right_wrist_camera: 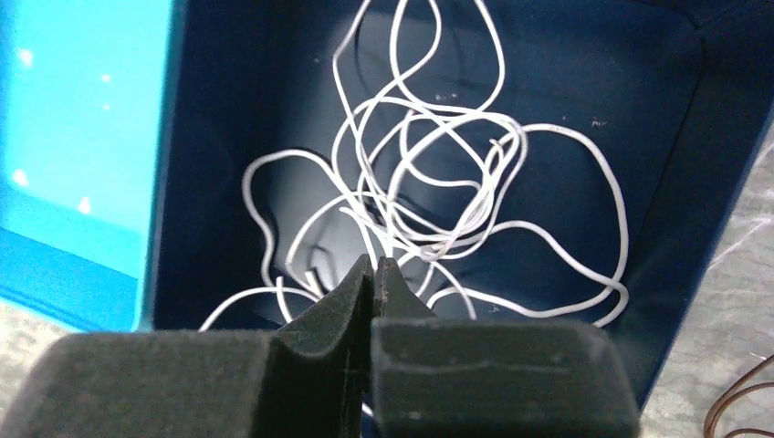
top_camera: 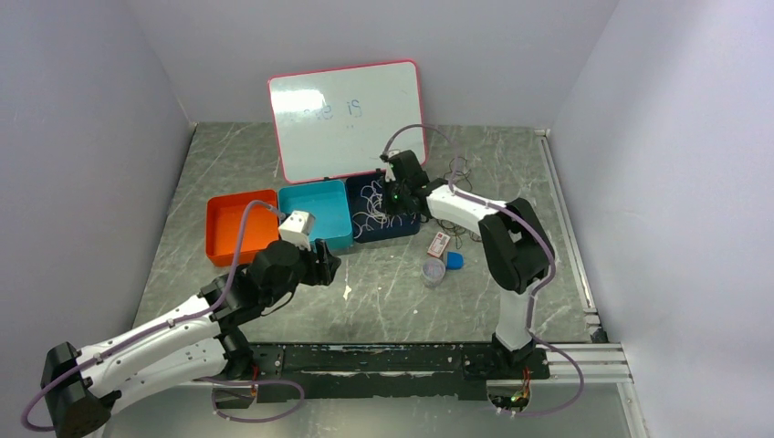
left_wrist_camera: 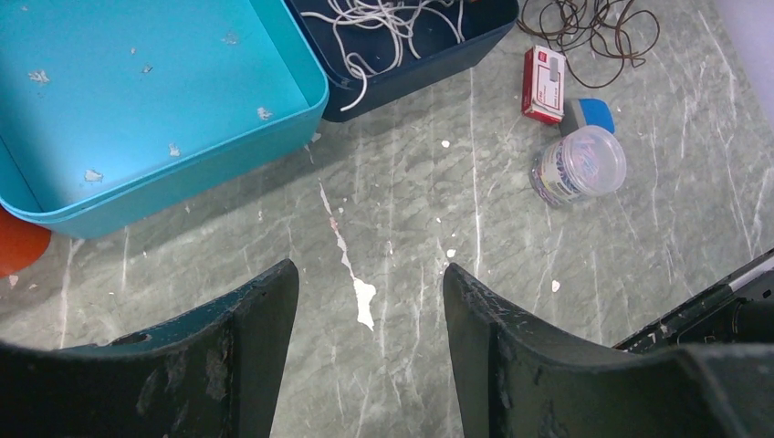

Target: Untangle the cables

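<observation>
Left pincer (left_wrist_camera: 370,274) first, since it's right under my nose: jaws standing roughly half apart, nothing between them, hanging over bare table (left_wrist_camera: 639,255) just near of the teal tray (left_wrist_camera: 137,109). The orange tray (top_camera: 228,228) is farther left, and neither one has any wire in it as far as I can see.

Moving right, the dark blue tray (right_wrist_camera: 584,73) has the white cables (right_wrist_camera: 429,239), a loose snarl of loops crossing over each other. My right pincer (right_wrist_camera: 372,269) is down in there with the tips pressed together at the near edge of the knot. Honestly can't tell if a strand is actually caught between them. Right of that tray a dark cable bundle (left_wrist_camera: 584,23) sits on the table.

So I'd say I'm at the letting-go step. Next I reckon it's the right jaws opening in the dark blue tray, with the left staying put.
</observation>
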Controlling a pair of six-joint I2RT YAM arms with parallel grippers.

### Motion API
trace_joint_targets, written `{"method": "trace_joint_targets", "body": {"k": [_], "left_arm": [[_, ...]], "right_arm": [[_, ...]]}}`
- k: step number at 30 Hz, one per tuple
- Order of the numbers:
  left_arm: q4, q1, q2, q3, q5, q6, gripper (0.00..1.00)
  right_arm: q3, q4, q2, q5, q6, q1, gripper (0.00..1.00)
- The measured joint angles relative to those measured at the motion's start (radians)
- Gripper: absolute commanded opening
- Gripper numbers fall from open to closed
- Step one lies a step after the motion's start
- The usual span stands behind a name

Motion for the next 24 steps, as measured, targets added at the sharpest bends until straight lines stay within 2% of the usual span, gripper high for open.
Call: {"method": "trace_joint_targets", "body": {"k": [10,19,24], "left_arm": [[-0.006,0.000,-0.001,0.000,-0.006,-0.003,0.64],[-0.016,0.000,-0.007,0.000,-0.010,-0.011,0.64],[-0.016,0.000,-0.007,0.000,-0.010,-0.014,0.64]], "right_arm": [[0.020,-0.039,0.070,0.089,-0.026,0.005,0.05],[0.021,-0.051,0.047,0.135,-0.026,0.005,0.31],[0.025,-0.072,-0.049,0.140,-0.032,0.005,0.39]]}}
